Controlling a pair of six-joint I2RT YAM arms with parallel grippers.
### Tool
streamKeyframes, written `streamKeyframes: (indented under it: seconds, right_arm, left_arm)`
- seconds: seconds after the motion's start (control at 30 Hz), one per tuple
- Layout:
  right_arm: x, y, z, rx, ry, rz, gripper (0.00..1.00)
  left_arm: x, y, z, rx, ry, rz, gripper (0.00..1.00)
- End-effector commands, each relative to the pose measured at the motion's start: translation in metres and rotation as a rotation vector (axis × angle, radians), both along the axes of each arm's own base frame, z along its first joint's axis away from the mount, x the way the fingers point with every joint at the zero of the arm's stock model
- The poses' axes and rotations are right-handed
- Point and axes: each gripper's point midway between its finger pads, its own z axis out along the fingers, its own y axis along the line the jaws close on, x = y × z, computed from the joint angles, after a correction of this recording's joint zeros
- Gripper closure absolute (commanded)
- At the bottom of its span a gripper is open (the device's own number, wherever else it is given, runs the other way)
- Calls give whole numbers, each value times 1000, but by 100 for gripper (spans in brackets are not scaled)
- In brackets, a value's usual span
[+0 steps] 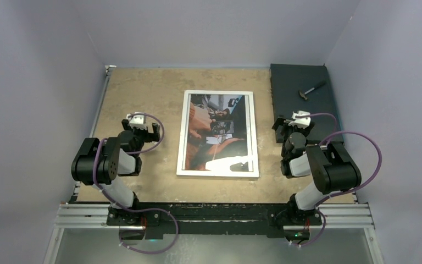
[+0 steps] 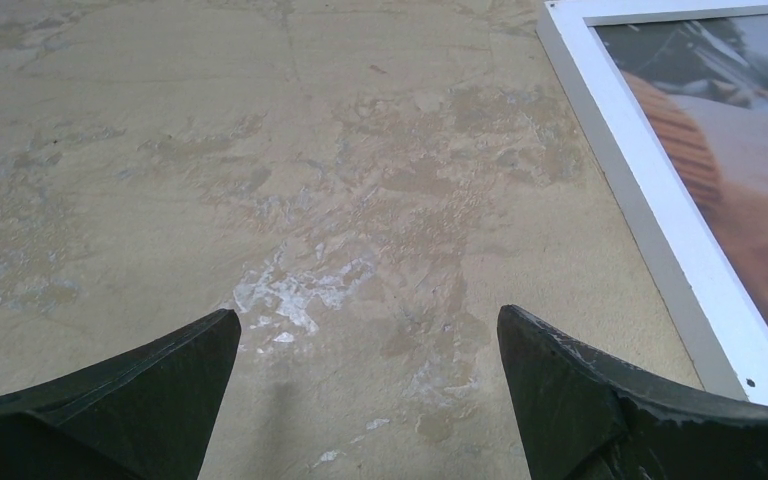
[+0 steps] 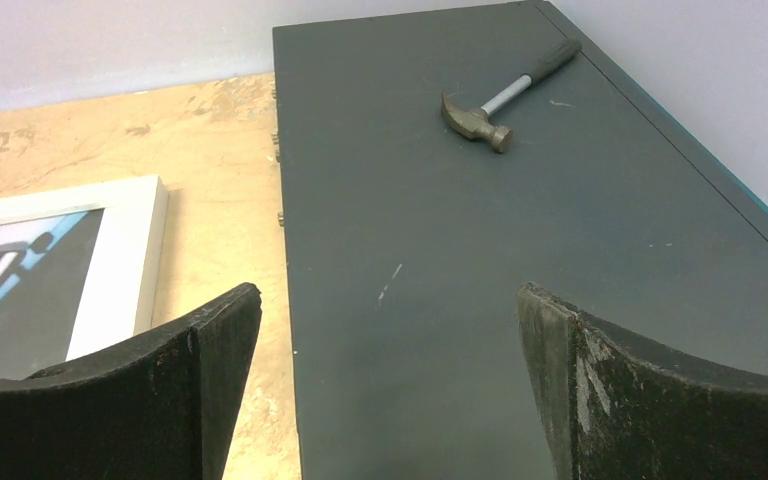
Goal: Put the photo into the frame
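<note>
Left pincer [image 2: 370,320]: is hanging released, jaws wide, over bare bench [image 1: 137,88] just left of the frame [image 1: 218,94], touching nothing.
Right pincer [image 3: 390,295]: is hanging released as well, jaws wide, above the near end of the black slab [image 3: 460,300], gripping nothing.
Frame: is lying flat at mid-bench between the two pincers, white rim upward.
Photo [image 1: 217,135]: is showing inside the white rim and appears seated. Whether it is lying flush or only resting on top cannot be told.
Risk, snagged rim: a finger coming down close to the frame's long side is likely to catch the raised rim and tilt it, spilling the print.
Risk, sliding: a one-sided push is likely to skate the frame across the smooth bench, since nothing is bracing the far side.
Risk, scuffing: hard fingertips pressing the glossy face could be marking or creasing it.
Risk, hammer [image 3: 505,95]: a wide right-arm swing over the slab could be knocking it.
</note>
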Motion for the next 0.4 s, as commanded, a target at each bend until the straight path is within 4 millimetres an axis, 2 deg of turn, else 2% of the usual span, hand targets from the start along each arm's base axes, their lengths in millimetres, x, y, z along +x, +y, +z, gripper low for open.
streamKeyframes:
  seconds: [0.0, 0.37]
  right_arm:
    - [1, -3, 31, -3, -123, -10, 1]
    - [1, -3, 30, -5, -119, -9, 1]
  left_arm:
    - [6, 0, 17, 10, -62, 2, 0]
    - [8, -1, 15, 18, -48, 22, 0]
